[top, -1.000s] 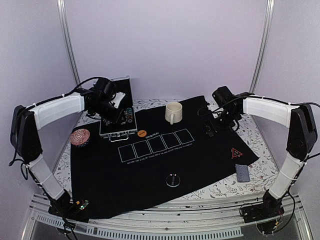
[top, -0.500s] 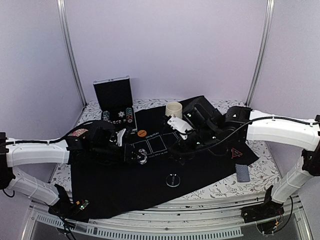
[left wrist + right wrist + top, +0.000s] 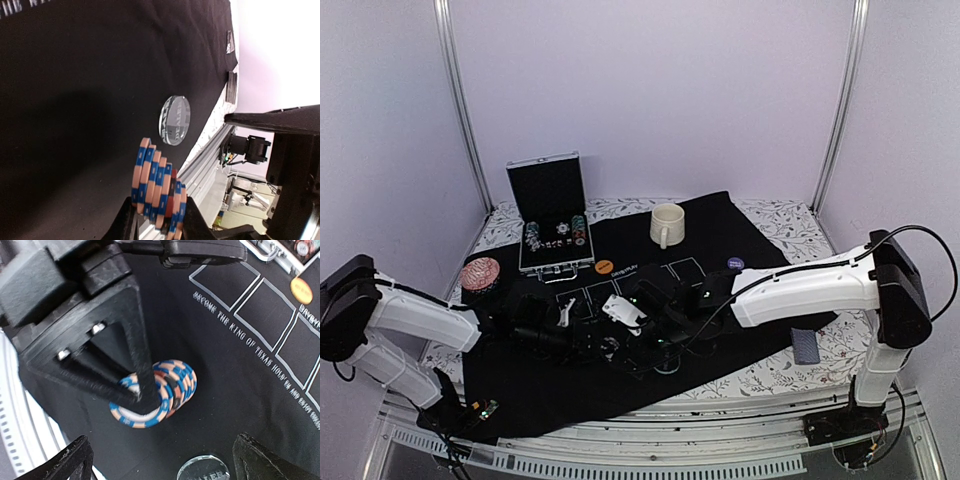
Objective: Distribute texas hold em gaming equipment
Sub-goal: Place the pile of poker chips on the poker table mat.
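Pale lilac walls closed in the table point(image 3: 790, 375), whose flowered top carried a black felt mat point(image 3: 520, 390) printed with card outlines. Over the near middle of that mat, the left hand point(image 3: 156, 215) pinched a short stack of poker chips point(image 3: 157, 182), salmon with blue stripes, one finger pressed on each end face. The stack lay on its side like a roll, with its long axis running level from finger to finger and the chip edges turned down toward the felt; whether they touched it could not be told. The chips sat slightly staggered rather than flush. The right hand point(image 3: 161, 440) stood spread wide just beside the stack, holding nothing. A clear dealer button point(image 3: 175, 120) lay flat on the mat near the chips. Such chips are probably stiff, smooth and light, and loose from one another, so a roll like this could fan out or shed a chip if the squeeze eased. The safest hold looked to be along the axis on the end faces, or around the rims once the stack stood flat.
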Robot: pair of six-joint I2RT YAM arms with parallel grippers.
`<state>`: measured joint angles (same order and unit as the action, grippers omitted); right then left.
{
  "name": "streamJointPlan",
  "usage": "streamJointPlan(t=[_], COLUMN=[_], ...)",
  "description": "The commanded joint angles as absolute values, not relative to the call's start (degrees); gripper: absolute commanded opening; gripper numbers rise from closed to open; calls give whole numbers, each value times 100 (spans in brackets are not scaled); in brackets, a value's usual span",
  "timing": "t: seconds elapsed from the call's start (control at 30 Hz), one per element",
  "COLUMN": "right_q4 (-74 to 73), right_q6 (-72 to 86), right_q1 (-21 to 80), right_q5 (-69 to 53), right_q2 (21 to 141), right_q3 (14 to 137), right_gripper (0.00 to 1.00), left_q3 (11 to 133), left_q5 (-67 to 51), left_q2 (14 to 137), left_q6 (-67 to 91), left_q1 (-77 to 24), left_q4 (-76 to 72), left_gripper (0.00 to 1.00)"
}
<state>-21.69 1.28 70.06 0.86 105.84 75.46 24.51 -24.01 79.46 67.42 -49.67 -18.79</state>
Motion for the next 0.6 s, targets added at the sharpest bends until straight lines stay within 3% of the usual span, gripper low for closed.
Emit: streamJointPlan(t=[0.0, 0.57], right_q4=[-1896, -1589], right_q6=[322, 95], right_q1=[6999, 6988], right_q5=[73, 206], right_q2=[10745, 11012], right_q3=[7466, 7191], right_gripper=[100, 98], left_q3=[2286, 2252], left_q5=[-2901, -3535], left_q2=[8415, 9685], left_q6=[7092, 7485], left_q1=[-5088, -5160], left_q4=[-3089, -4556], left_gripper=[0, 0])
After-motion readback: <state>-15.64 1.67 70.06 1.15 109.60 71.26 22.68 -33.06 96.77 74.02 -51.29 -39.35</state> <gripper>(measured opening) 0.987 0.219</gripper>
